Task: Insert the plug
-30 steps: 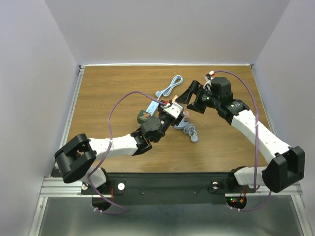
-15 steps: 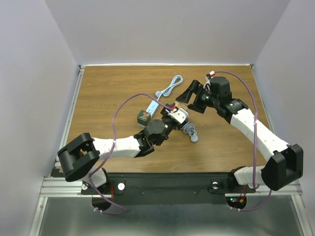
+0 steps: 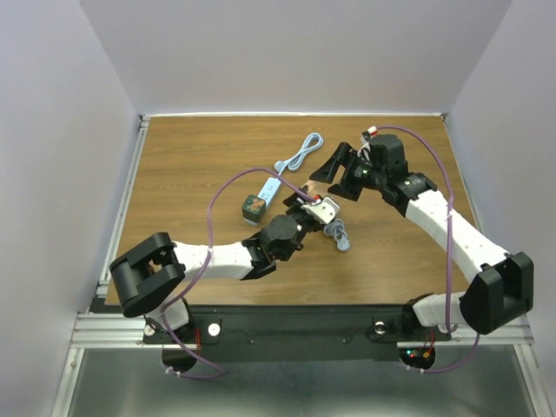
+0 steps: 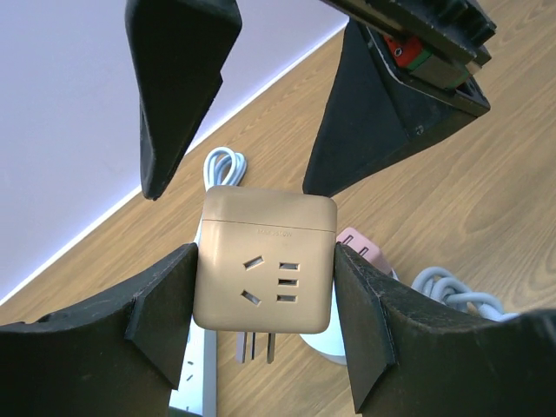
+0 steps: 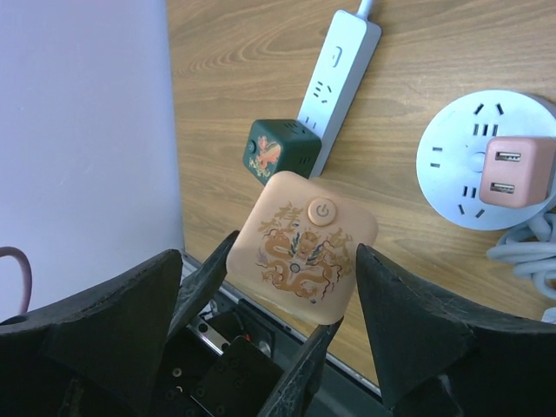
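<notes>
Gripping the tan plug (image 4: 265, 261) in mid-frame, your left claw (image 4: 263, 291) is clamped on it. Your right claw (image 5: 278, 321) sits apart around it. Nothing is done yet: it is not plugged in.

We have our left arm (image 3: 217, 256) stretched low from the lower left of the top view to mid-frame, wrist tilted upward, and the left gripper (image 3: 318, 208) is clamped with both fingers (image 4: 165, 304) against opposite sides of a tan plug cube (image 4: 265, 261). Our right arm (image 3: 460, 234) rises from the lower right corner, bends at the elbow and runs back toward the centre; the right gripper (image 3: 330, 169) faces the left one, just beside it, jaws spread wide and clear of the cube
</notes>
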